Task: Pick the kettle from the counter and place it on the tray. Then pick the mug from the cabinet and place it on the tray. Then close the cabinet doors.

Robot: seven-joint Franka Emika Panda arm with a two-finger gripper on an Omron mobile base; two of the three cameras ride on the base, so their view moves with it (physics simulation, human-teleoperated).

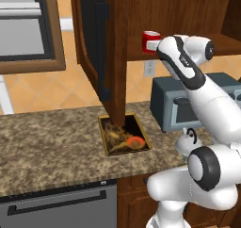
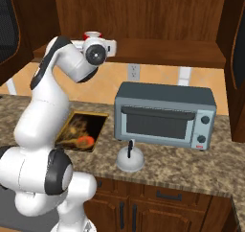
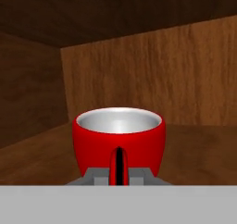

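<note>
Mug (image 1: 150, 39) half behind the arm; kettle (image 1: 187, 142) in plain view; gripper's grip unclear.

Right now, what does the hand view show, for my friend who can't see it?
A red mug with a shiny whitish inside stands close ahead on the wooden shelf inside the cabinet, its handle facing the camera. Dark wood walls rise behind and to the left.

Mug (image 1: 150, 39) on cabinet shelf (image 2: 191, 51) (kettle (image 2: 130, 159) before toaster oven (image 2: 165, 115)), tray (image 2: 81, 130) left
</note>
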